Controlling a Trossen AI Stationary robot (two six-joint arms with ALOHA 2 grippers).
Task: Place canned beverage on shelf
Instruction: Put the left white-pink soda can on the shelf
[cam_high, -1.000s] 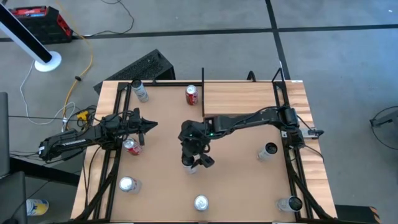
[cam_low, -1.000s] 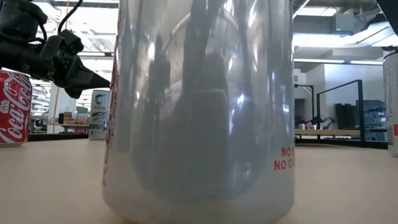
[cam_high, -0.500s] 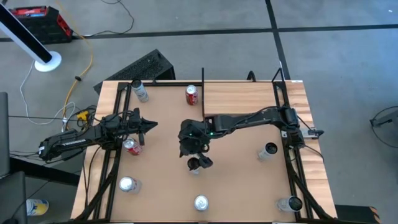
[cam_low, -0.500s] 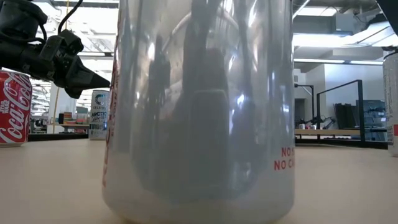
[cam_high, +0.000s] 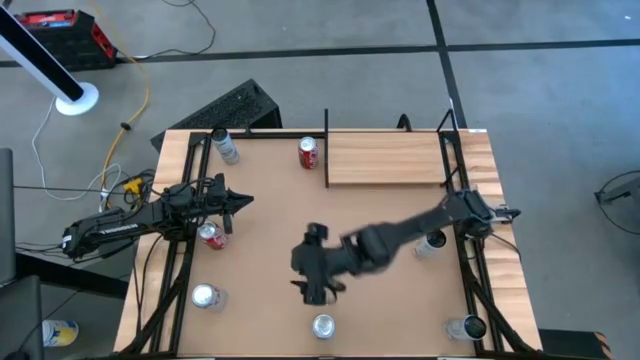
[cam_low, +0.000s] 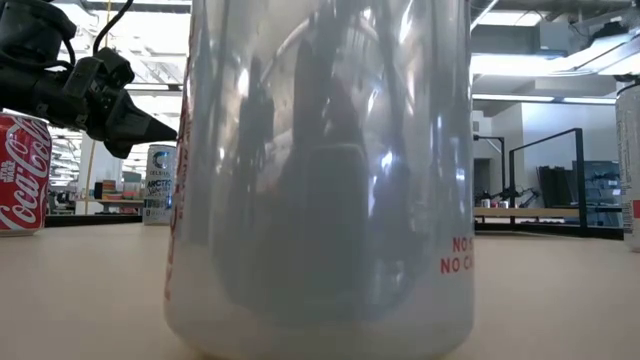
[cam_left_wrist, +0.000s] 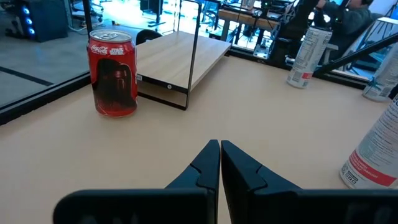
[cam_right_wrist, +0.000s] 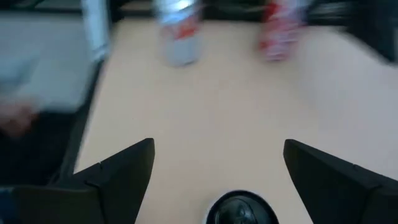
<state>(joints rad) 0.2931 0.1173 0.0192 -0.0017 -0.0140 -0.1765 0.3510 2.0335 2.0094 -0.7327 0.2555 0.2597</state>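
The shelf (cam_high: 385, 160) is a pale plank at the table's far right, with a black rail (cam_high: 326, 150) along its left end. It also shows in the left wrist view (cam_left_wrist: 180, 59). A red can (cam_high: 309, 152) stands on the table just left of the rail. My right gripper (cam_high: 318, 278) is open near the table's middle, toward the near edge. Its two fingers stand wide apart on either side of a dark can top (cam_right_wrist: 239, 208). My left gripper (cam_high: 238, 200) is shut and empty above the table's left part, beside another red can (cam_high: 211, 235).
A silver can (cam_high: 322, 325) stands at the near edge and fills the low view (cam_low: 320, 180). More cans stand at the far left (cam_high: 225, 147), near left (cam_high: 205, 295), right (cam_high: 432, 243) and near right (cam_high: 470, 327). Black frame rails run along both table sides.
My right arm has swung off the shelf toward the table's near edge, and its gripper has gone nearward over the can in the table's middle. The shelf now lies uncovered. My left arm has kept still.
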